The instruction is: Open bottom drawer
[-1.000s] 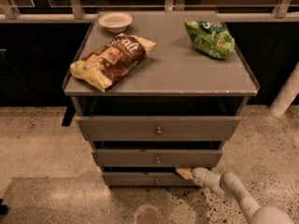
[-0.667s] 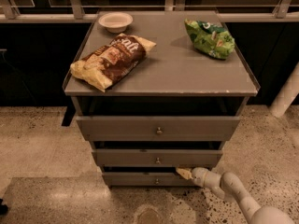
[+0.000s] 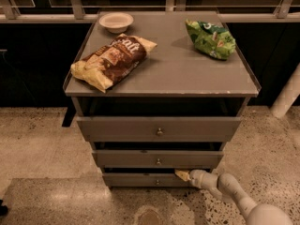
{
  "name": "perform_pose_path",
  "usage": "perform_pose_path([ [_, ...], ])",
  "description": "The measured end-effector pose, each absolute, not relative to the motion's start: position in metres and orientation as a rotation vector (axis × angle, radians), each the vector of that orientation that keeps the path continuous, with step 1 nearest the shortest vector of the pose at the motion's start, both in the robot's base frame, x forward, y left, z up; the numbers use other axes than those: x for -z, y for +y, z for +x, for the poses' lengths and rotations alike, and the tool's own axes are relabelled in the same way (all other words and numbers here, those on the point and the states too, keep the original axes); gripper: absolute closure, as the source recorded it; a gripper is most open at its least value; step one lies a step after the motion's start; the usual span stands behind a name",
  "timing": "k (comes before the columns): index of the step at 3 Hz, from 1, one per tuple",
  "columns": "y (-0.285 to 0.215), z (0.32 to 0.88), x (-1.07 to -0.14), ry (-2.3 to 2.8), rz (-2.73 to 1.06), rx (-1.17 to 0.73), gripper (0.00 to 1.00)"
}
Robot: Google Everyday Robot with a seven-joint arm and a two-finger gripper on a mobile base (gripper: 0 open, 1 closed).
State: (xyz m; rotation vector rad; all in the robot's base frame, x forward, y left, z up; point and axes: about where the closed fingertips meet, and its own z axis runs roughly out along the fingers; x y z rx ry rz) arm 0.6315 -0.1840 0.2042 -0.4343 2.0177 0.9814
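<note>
The grey three-drawer cabinet point(image 3: 161, 74) stands in the middle of the camera view. The bottom drawer point(image 3: 136, 180) is the lowest, thinnest grey front, with a tiny brass knob at its centre. My gripper point(image 3: 182, 175) comes in from the lower right on a white arm point(image 3: 239, 198). Its tip is at the top edge of the bottom drawer front, to the right of the knob, just under the middle drawer point(image 3: 157, 159). The top drawer point(image 3: 159, 129) is the widest front above.
On the cabinet top lie a brown chip bag point(image 3: 111, 60), a green chip bag point(image 3: 211, 39) and a small white bowl point(image 3: 116, 21). A railing with dark glass runs behind. A white post point(image 3: 287, 97) stands at the right. Speckled floor surrounds the cabinet.
</note>
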Motion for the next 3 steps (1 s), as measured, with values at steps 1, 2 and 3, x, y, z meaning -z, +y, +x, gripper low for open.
perform_pose_path([
  [1, -0.1852, 0.6273, -0.2010, 2.045, -0.420, -0.984, 1.00],
  [2, -0.1852, 0.6272, -0.2036, 2.045, -0.420, -0.984, 1.00],
  [3, -0.1865, 0.6205, -0.2021, 2.073, -0.400, -0.985, 1.00],
])
